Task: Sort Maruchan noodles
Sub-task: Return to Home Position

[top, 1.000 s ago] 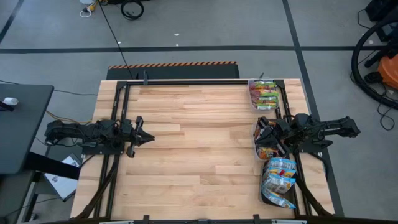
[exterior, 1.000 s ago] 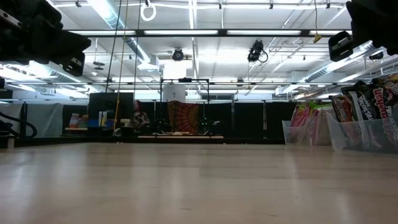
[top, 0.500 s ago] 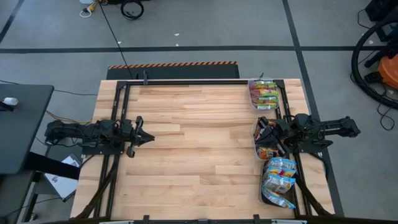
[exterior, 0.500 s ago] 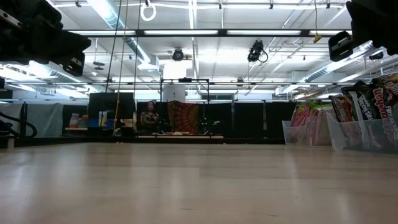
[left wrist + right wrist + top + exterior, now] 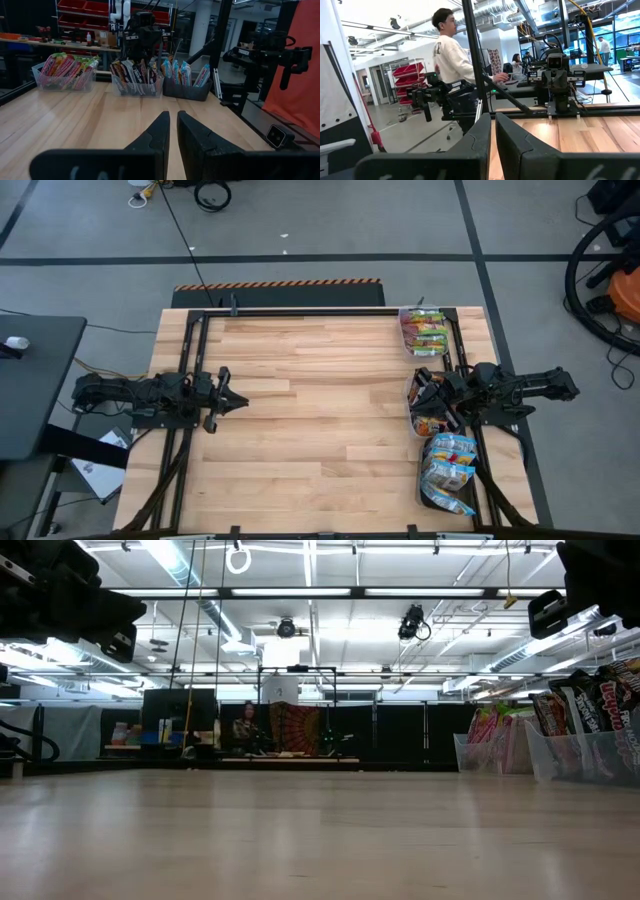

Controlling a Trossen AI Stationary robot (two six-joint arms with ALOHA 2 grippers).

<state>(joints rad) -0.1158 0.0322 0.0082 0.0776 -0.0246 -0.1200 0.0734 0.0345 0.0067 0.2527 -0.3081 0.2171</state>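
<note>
Three containers stand in a row along one edge of the wooden table (image 5: 310, 410), each filled with snack packets. Nearest the table's front, just beside the middle bin (image 5: 136, 90), a dark tray (image 5: 187, 92) holds pale blue packets (image 5: 450, 465) standing on edge. The middle bin is clear plastic and packed with upright dark brown-red packets (image 5: 432, 420). Beyond it, near the table's far edge and a little apart from the middle bin, a second clear bin (image 5: 62, 85) holds green-and-red packets (image 5: 425, 330).

The right gripper (image 5: 428, 387) hangs over the middle bin, its two fingers pressed together with nothing between them. The left gripper (image 5: 235, 401) sits well apart from the middle bin, at the opposite side of the table and pointing toward it, its fingers likewise pressed together on nothing. No packets lie on the bare wood between them. Far past the table, a person (image 5: 452, 60) in a pale top stands in the room.
</note>
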